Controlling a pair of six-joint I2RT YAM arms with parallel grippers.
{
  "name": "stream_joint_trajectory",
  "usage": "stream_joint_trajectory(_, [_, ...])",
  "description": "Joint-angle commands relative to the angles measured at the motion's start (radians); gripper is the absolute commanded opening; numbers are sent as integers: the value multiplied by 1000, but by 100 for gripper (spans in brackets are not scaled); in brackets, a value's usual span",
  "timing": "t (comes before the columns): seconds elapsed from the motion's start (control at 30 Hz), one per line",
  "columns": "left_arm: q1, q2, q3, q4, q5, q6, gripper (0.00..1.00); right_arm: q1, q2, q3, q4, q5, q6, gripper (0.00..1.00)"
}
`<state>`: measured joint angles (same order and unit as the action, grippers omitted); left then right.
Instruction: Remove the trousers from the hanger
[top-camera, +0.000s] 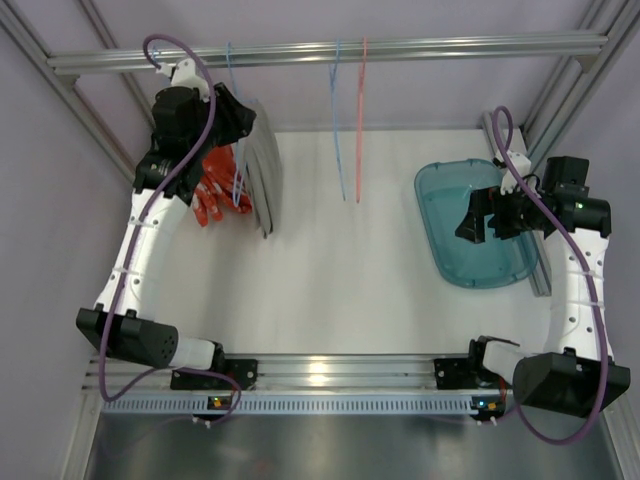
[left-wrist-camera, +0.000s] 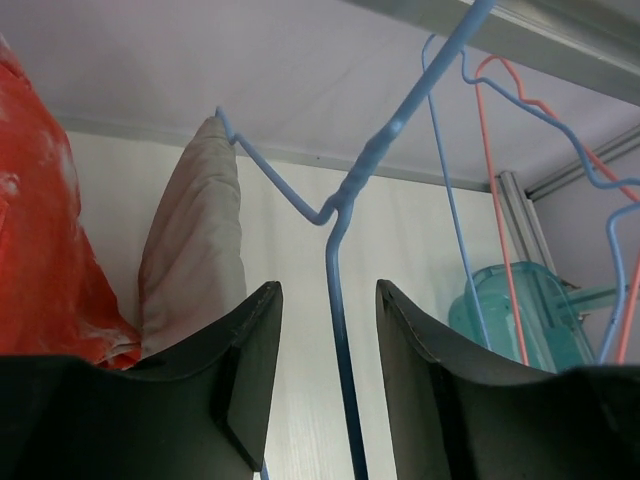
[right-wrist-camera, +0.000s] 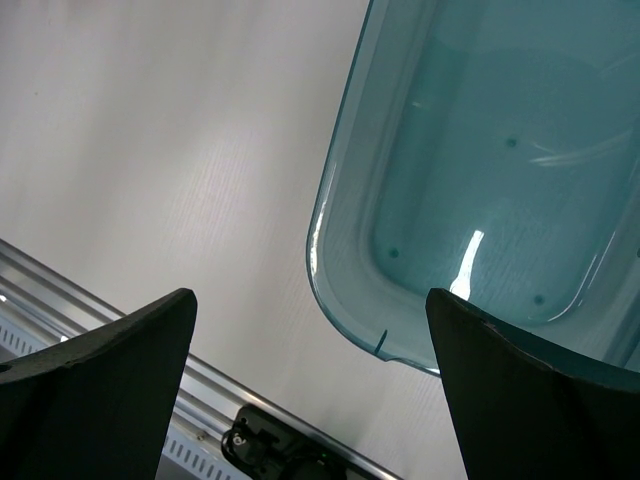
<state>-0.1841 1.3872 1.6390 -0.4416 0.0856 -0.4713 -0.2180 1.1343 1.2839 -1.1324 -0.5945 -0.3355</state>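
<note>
Overhead and wrist views of the two-arm rig. The trousers (top-camera: 264, 165), pale grey-beige, hang folded over the blue hanger (top-camera: 231, 100), which hooks onto the aluminium rail (top-camera: 400, 48) at the far left of the bench (top-camera: 340, 280). Just to their left hangs an orange garment (top-camera: 214, 186), partly hidden by the left arm. Further right on the same rail hang a second blue hanger (top-camera: 338, 130) and a pink hanger (top-camera: 361, 120), both bare wire and well apart from the trousers. A teal tub (top-camera: 475, 225) lies on the right side of the bench. The left gripper (top-camera: 240, 115) is raised to the blue hanger beside the top of the trousers. In its wrist view its fingers (left-wrist-camera: 250, 370) are parted, and the hanger's wire below the twisted neck runs down through the gap between them. Whether either finger touches the wire cannot be told. The trousers (left-wrist-camera: 195, 250) drape from the hanger's shoulder to the left of that gap, with the orange garment (left-wrist-camera: 40, 250) at the frame's left edge. The right gripper (top-camera: 470, 222) hovers over the tub. Its fingers (right-wrist-camera: 100, 380) are spread wide, holding nothing, with the tub's rim (right-wrist-camera: 345, 150) and bare bench below them.
</note>
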Motion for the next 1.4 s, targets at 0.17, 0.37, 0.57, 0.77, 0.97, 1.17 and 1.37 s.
stream_joint_trajectory(0.17, [-38,67,41,135,-107,125,46,5,-21,-17,45,4,0,99])
stream_joint_trajectory(0.37, [-58,78,42,179,-142,174,37,5,-16,-20,52,5,1,99])
stream_joint_trajectory(0.57, [-69,61,32,247,-164,230,9,3,-22,-28,56,2,1,99])
stream_joint_trajectory(0.77, [-69,32,38,311,-153,273,0,5,-38,-43,62,-1,3,99])
stream_joint_trajectory(0.97, [-69,-14,38,380,-130,286,0,3,-44,-44,65,1,4,99])
stream_joint_trajectory(1.17, [-69,-82,-1,432,-106,293,0,5,-50,-47,68,-14,3,99])
stream_joint_trajectory(1.37, [-69,-149,-59,402,-106,281,0,5,-51,-20,69,-37,0,99])
